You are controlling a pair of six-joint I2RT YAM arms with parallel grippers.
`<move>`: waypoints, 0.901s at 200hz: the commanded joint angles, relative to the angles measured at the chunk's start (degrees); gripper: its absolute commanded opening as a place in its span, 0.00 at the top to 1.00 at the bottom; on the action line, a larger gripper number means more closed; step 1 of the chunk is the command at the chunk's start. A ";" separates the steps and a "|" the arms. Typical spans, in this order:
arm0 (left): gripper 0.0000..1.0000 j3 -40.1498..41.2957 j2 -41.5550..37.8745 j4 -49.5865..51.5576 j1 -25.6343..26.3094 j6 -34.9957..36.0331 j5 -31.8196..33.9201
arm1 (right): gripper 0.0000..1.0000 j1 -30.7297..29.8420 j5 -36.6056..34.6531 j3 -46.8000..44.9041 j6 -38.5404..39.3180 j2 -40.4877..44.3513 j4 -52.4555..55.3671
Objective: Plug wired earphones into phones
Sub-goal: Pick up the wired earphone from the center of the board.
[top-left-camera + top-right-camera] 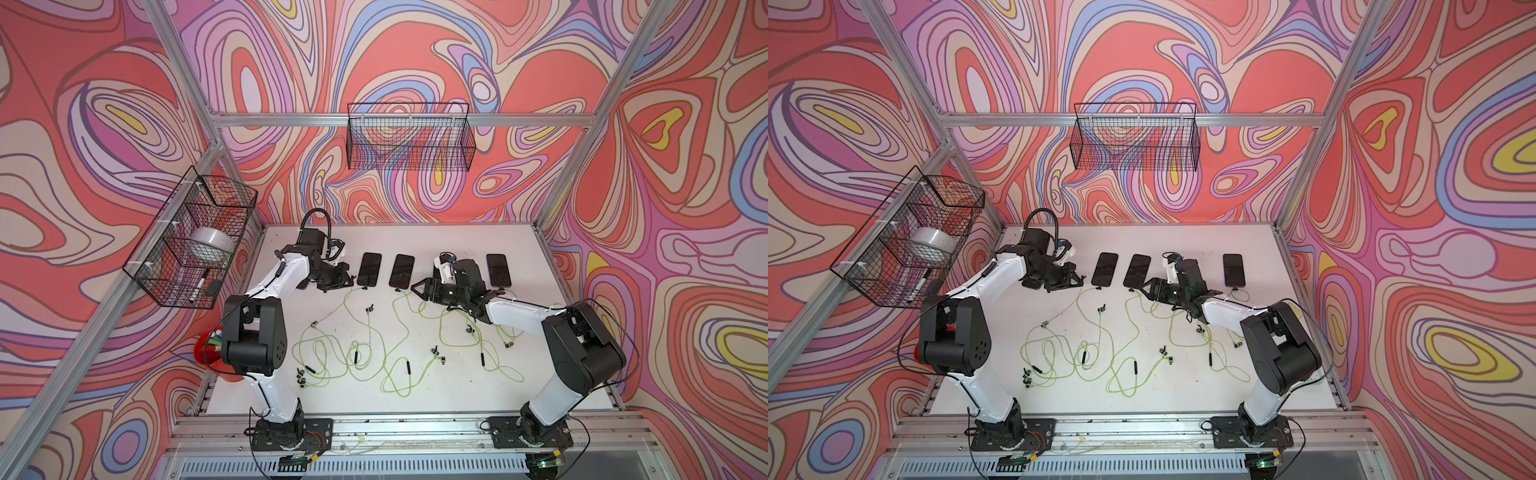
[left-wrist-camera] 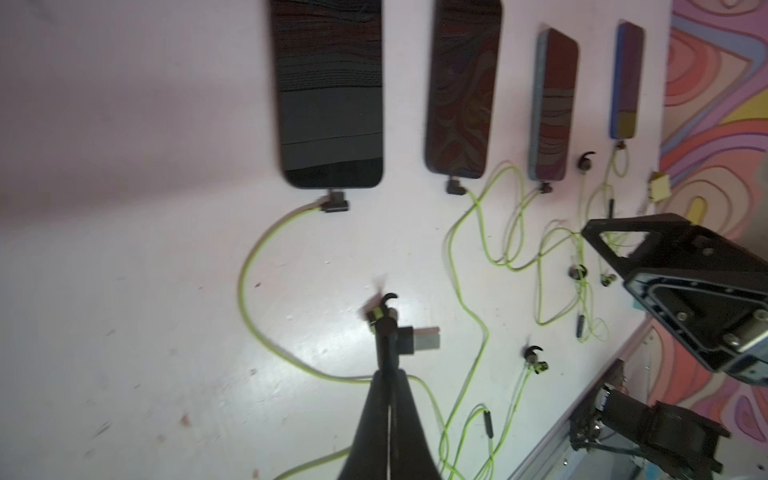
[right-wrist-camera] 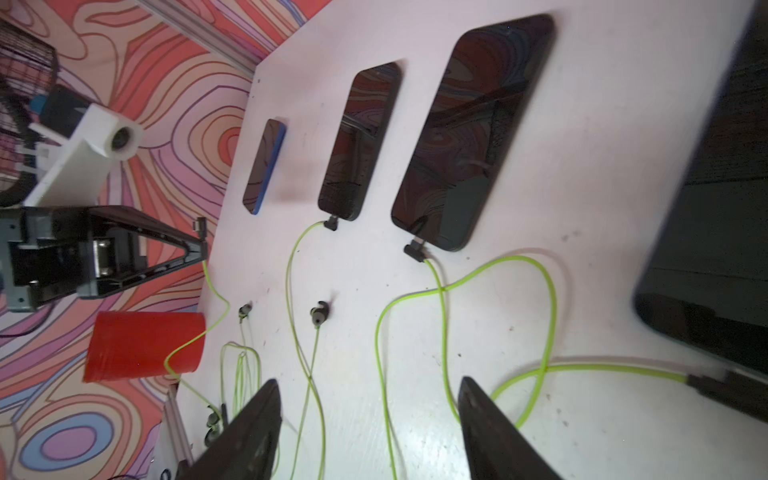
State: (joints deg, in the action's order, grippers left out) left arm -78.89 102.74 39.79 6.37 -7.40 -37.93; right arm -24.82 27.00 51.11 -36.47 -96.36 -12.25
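Yellow-green wired earphones (image 3: 619, 368) sprawl in loops across the table (image 1: 457, 397) nearest you, a red cup (image 3: 143, 347) beside its left edge. Above them your left gripper (image 2: 385, 332) clamps a plug (image 2: 409, 340) and your right gripper (image 3: 369, 380) hangs with jaws apart, its arm hiding part of the row of phones (image 1: 369, 269) beyond. They lie side by side, long axes running away from you, ports facing the cables.

A robotics lab cell: aluminium frame (image 1: 291, 119), swirl-printed backdrop walls (image 1: 415, 54).
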 commanded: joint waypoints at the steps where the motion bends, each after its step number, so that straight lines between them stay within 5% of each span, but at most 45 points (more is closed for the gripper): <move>1: 1.00 0.93 -1.29 -7.04 1.54 -0.77 -13.37 | 0.39 0.23 4.68 2.01 -1.93 -0.03 -3.75; 46: 1.00 2.02 -2.78 -10.01 6.07 1.56 -7.69 | 0.75 0.05 1.27 4.52 0.00 3.40 2.58; 91: 1.00 5.95 -3.02 -18.30 9.14 0.23 -11.48 | 0.89 -1.78 1.99 7.69 -1.28 2.81 2.10; 118: 1.00 5.25 -3.96 -15.89 10.16 2.81 -4.00 | 0.88 -3.51 -1.60 11.76 1.43 3.32 8.66; 136: 1.00 6.91 -5.63 -18.59 10.74 2.47 -1.80 | 0.76 -6.66 -4.95 16.55 5.04 1.51 15.31; 180: 1.00 9.14 -8.54 -21.18 11.96 1.95 -0.79 | 0.68 -8.29 -4.37 18.75 2.66 -2.18 11.69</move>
State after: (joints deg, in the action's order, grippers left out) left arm -71.07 96.73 21.47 17.61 -6.22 -40.27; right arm -33.23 23.94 69.08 -33.74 -95.68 -1.37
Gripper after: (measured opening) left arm 0.047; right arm 0.322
